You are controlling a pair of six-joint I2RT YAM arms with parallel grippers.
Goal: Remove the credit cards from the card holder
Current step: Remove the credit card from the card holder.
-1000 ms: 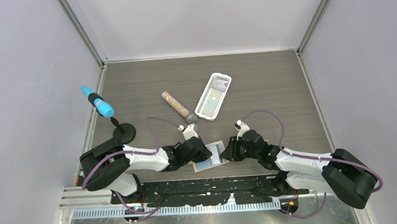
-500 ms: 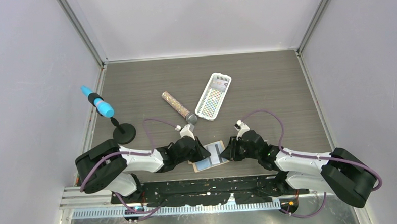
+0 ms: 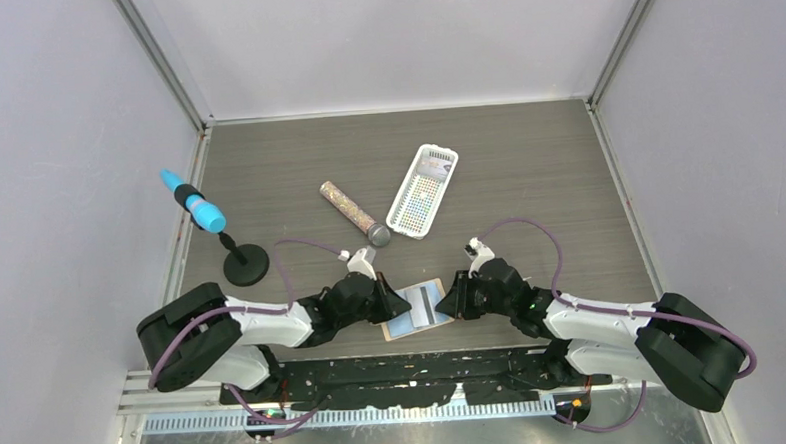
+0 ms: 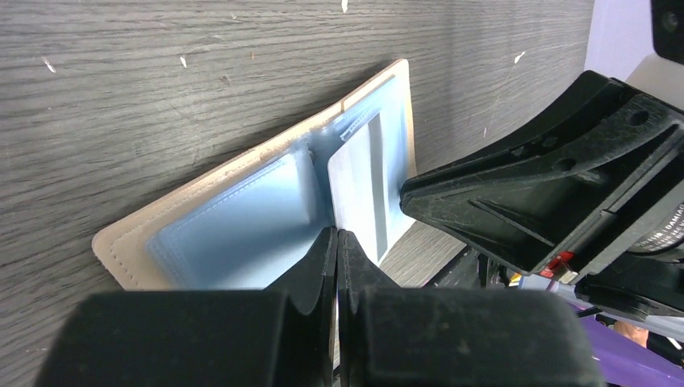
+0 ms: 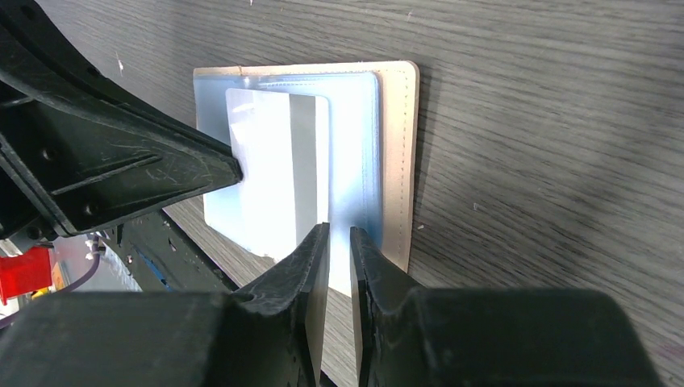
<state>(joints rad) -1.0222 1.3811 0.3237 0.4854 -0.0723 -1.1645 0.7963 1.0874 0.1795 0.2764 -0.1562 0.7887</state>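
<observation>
Here's the card holder (image 4: pixel 234 234), lying open and flat on the table (image 3: pixel 527 176), tan border showing around the shiny blue pockets. A pale credit card (image 4: pixel 359 189) with a dark stripe sits on its right-hand panel, partly proud of the pocket.

The left gripper (image 4: pixel 336 242) comes in from the holder's left side. Its fingers are pressed together with no gap, and the card's edge runs straight into the seam, so it looks like a pinch on that thin edge. The right gripper (image 5: pixel 339 234) is at the holder's right edge, fingers nearly closed with the pale panel edge between them (a hold-down, I'd say).

Now the risks. That pinch has very little card in it, so a pull at an angle could let the card slide free or flex it. If the pocket grips harder than the right gripper does, the whole holder could drag along or fold up on its spine. The two grippers are also very close across the holder, so a careless sweep could knock them together. Whether the left pocket hides another card, I can't tell.

Beyond the holder, well apart, lie the glittery tube (image 3: pixel 351 210) and the white basket (image 3: pixel 405 186), out of harm's way.
</observation>
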